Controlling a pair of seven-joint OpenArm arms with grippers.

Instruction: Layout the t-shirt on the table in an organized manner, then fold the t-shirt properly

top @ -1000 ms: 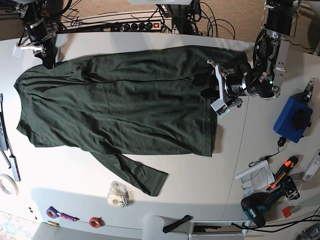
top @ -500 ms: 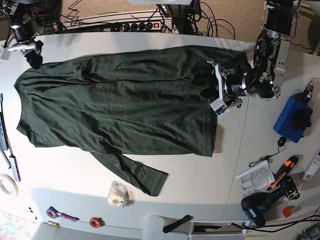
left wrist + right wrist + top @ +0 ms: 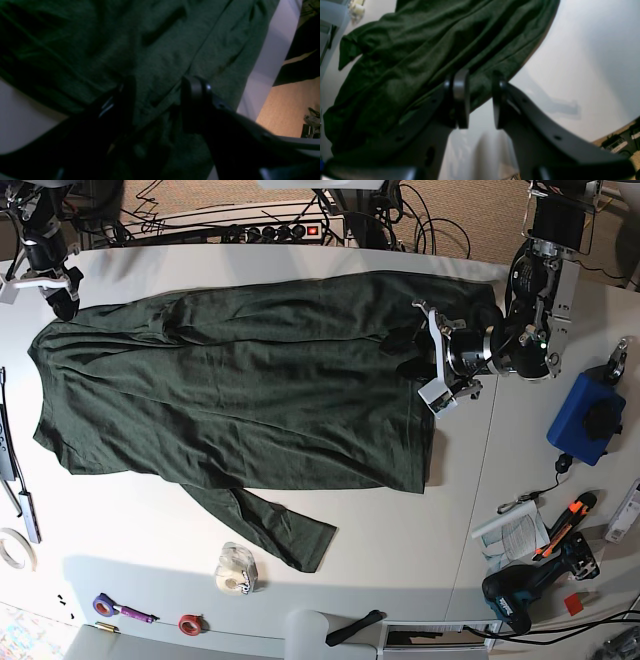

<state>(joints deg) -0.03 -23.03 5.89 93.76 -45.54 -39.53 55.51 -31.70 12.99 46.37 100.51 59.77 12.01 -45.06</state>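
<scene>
While spread flat across most of the white table (image 3: 150,520), the dark green t-shirt (image 3: 240,390) lies lengthwise, wrinkled, with one sleeve trailing toward the table's near edge. At the shirt's right end, near the table's far right corner, the left gripper (image 3: 398,352) is over the cloth with its black fingers (image 3: 192,100) spread apart; the wrist view shows fabric between them, though I cannot tell whether they touch it. At the table's far left corner, the right gripper (image 3: 62,295) hangs well above the shirt's edge, its two fingers (image 3: 461,97) parted with a clear gap, pinching nothing.
</scene>
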